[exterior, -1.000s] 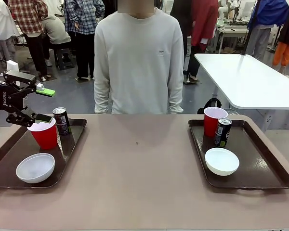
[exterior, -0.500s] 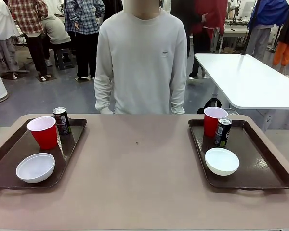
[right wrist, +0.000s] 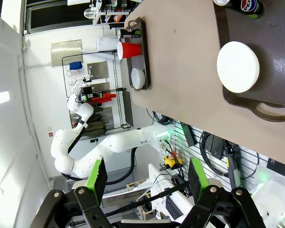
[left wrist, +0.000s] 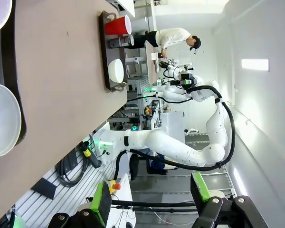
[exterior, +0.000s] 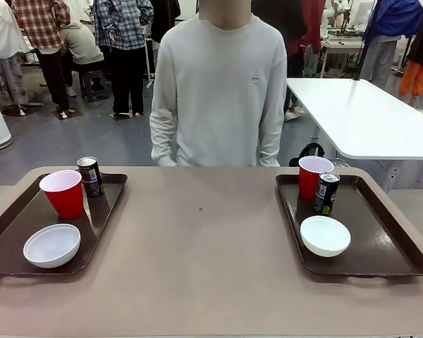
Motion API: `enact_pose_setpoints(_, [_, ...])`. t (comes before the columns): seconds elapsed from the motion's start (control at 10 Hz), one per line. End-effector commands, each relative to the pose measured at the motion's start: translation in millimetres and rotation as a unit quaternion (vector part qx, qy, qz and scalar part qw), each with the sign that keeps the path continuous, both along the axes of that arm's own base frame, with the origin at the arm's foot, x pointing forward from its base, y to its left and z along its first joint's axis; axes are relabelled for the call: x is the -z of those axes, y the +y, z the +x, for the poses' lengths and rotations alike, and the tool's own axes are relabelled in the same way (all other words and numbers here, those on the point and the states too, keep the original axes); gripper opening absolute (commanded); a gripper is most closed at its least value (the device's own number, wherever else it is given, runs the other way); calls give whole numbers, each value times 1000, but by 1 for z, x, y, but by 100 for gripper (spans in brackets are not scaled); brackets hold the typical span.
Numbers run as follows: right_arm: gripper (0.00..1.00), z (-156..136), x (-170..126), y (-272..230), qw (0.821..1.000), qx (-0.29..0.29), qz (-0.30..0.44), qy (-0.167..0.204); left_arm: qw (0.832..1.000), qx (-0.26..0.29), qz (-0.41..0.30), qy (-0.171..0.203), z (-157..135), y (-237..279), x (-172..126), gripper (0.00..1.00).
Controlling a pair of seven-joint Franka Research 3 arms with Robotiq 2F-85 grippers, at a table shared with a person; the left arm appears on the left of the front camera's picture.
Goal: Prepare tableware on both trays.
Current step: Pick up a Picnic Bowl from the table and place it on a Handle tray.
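From the front, the left tray (exterior: 14, 232) held a red cup (exterior: 63, 193), a dark can (exterior: 90, 176) and a white bowl (exterior: 51, 245); the right tray (exterior: 381, 243) held another cup (exterior: 313, 176), can (exterior: 326, 193) and bowl (exterior: 325, 235). In the left wrist view, the left gripper (left wrist: 150, 195) gaped wide, gripping nothing. In the right wrist view, the right gripper (right wrist: 147, 180) likewise stood spread and empty.

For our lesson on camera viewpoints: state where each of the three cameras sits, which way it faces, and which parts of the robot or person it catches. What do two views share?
Front view: robot's side, facing the person across the table.
Left wrist view: rolled sideways, beside the table; own open fingers, the right arm beyond.
Right wrist view: also sideways, over the right tray; own open fingers, the left arm beyond.
Shared: the right tray's white bowl.
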State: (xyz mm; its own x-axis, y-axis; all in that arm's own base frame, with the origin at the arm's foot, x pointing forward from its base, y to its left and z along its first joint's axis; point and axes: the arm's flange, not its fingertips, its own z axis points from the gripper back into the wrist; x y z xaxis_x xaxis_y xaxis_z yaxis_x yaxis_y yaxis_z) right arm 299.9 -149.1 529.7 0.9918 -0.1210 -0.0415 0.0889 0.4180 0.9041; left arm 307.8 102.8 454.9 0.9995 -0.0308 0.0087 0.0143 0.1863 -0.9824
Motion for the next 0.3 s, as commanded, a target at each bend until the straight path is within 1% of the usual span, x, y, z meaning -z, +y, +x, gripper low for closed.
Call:
enact_pose_setpoints(0.0, [90, 0, -1, 2, 1000, 0, 11, -3, 1000, -15, -6, 9, -4, -5, -5, 89])
enact_pose_setpoints(0.2, [90, 0, -1, 2, 1000, 0, 11, -3, 1000, -15, -6, 9, -4, -5, -5, 89])
